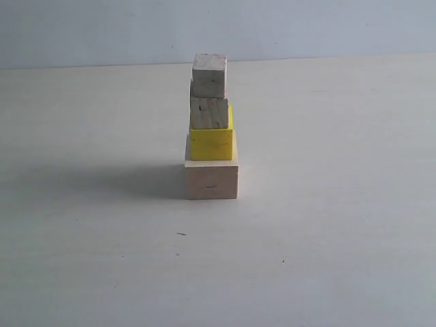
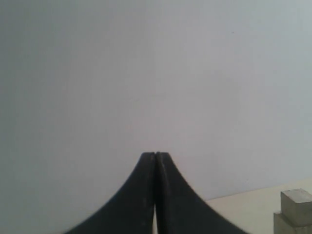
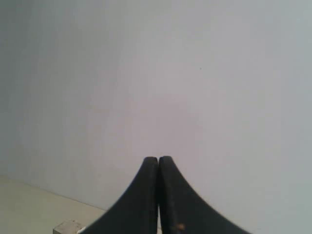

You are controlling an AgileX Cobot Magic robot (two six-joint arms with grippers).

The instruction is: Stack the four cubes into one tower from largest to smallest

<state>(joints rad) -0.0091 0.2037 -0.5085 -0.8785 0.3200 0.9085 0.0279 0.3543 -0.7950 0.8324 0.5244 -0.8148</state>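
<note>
The tower stands in the middle of the table in the exterior view. Its base is the large pale wood cube (image 1: 212,180), with the yellow cube (image 1: 211,142) on it. On the yellow one sits a small speckled cube (image 1: 208,113), and a second small cube (image 1: 209,75) tops it, set slightly askew. Neither arm shows in the exterior view. My left gripper (image 2: 155,155) is shut and holds nothing; the tower's top cube (image 2: 296,205) shows at that view's edge. My right gripper (image 3: 158,159) is likewise shut and empty, with a corner of a pale cube (image 3: 68,227) at the frame's edge.
The tower casts a shadow (image 1: 122,182) to the left across the pale table (image 1: 327,238). A plain light wall (image 1: 306,27) runs behind the table's far edge. Both wrist views face that wall.
</note>
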